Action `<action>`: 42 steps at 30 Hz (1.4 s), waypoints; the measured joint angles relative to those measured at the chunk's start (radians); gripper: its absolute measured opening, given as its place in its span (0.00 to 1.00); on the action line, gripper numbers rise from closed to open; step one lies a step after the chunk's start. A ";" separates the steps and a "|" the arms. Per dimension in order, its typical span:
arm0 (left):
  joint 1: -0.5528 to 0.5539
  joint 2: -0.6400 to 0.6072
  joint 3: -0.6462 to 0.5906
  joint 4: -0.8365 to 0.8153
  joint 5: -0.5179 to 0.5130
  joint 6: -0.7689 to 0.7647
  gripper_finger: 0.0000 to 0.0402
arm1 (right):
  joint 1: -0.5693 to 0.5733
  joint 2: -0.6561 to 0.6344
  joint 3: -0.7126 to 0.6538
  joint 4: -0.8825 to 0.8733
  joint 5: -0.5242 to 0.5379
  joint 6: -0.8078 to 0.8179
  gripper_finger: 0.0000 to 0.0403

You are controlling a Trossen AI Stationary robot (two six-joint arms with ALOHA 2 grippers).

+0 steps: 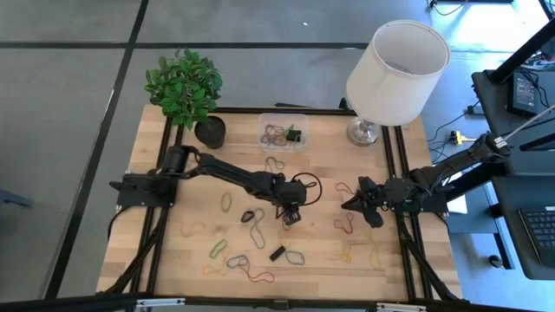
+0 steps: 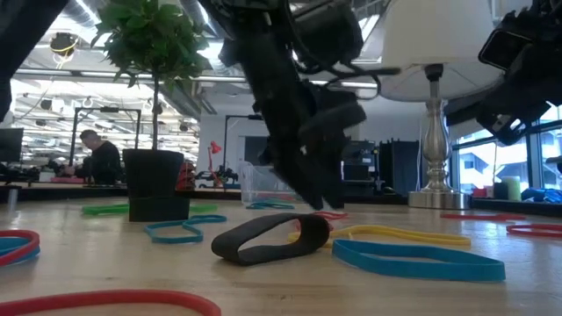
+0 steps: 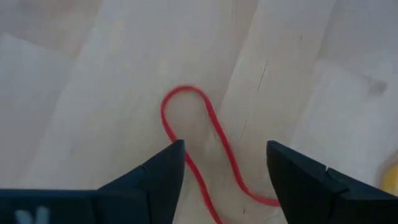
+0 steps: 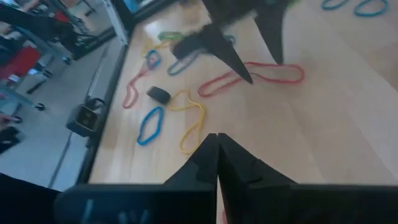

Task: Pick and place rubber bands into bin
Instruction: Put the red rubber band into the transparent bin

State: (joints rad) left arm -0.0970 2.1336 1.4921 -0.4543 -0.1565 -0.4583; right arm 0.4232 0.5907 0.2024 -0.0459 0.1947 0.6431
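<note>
My left gripper [image 1: 292, 214] stands open near the middle of the table, pointing down. In the left wrist view its fingers [image 3: 225, 165] stand on either side of a red rubber band [image 3: 217, 130] that lies flat on the wood. The right wrist view shows the same band [image 4: 214, 84] under those fingers [image 4: 252, 53]. My right gripper [image 1: 347, 201] waits shut [image 4: 217, 140] over the right part of the table. The clear bin [image 1: 263, 143] sits at the far edge and holds several bands. Many more bands lie scattered on the table's near half.
A black plant pot [image 1: 210, 132] stands left of the bin and a lamp base [image 1: 364, 130] right of it. A thick black band [image 2: 272, 239], a yellow one [image 2: 413, 234] and a blue one [image 2: 413, 259] lie near the left gripper. A person [image 2: 101, 162] sits far behind the table.
</note>
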 joint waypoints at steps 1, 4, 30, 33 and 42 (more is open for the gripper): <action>-0.003 0.007 0.000 -0.009 0.001 -0.004 0.56 | 0.000 0.000 0.001 0.006 -0.008 0.000 0.02; -0.009 0.019 0.004 -0.049 -0.025 -0.048 0.57 | 0.000 0.000 0.001 0.002 -0.014 -0.001 0.02; 0.022 -0.200 -0.003 -0.234 -0.078 -0.007 0.01 | 0.000 0.002 0.001 0.003 -0.010 -0.053 0.02; 0.067 -0.271 -0.001 -0.231 -0.079 0.053 0.01 | 0.000 0.002 0.001 0.002 0.007 -0.053 0.02; 0.285 -0.356 0.054 -0.222 -0.060 0.359 0.01 | -0.002 0.002 0.001 -0.001 0.045 -0.104 0.02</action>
State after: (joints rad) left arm 0.1883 1.7775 1.5459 -0.6763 -0.2168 -0.0994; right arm 0.4210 0.5930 0.2031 -0.0469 0.2395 0.5394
